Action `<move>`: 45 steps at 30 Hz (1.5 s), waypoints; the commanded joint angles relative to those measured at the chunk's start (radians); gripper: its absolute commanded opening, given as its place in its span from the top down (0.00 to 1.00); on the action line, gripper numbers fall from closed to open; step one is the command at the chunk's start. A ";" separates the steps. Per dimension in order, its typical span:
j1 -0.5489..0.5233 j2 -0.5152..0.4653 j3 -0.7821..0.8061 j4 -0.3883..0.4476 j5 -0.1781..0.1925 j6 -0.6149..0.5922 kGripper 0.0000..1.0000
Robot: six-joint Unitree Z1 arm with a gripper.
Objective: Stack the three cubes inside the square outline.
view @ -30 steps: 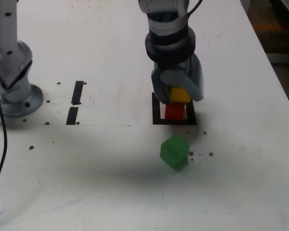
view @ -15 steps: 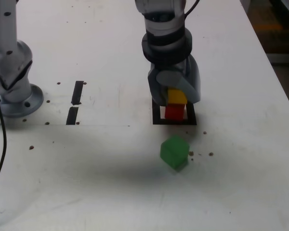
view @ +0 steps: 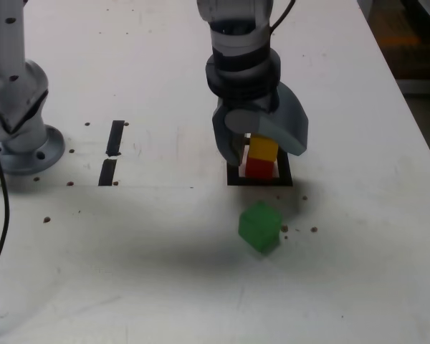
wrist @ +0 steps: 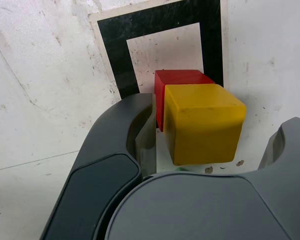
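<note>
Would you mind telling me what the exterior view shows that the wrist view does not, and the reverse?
Only the exterior view shows the green cube lying outside the square outline, the two black tape strips and a second arm's base. Only the wrist view gives a close look at the gaps between the open jaws and the yellow cube, plus the outline's white centre. Both show the gripper around the yellow cube, which sits on the red cube inside the outline.
</note>
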 commanded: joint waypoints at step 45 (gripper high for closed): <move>-0.354 0.082 -0.281 0.340 0.073 0.065 0.01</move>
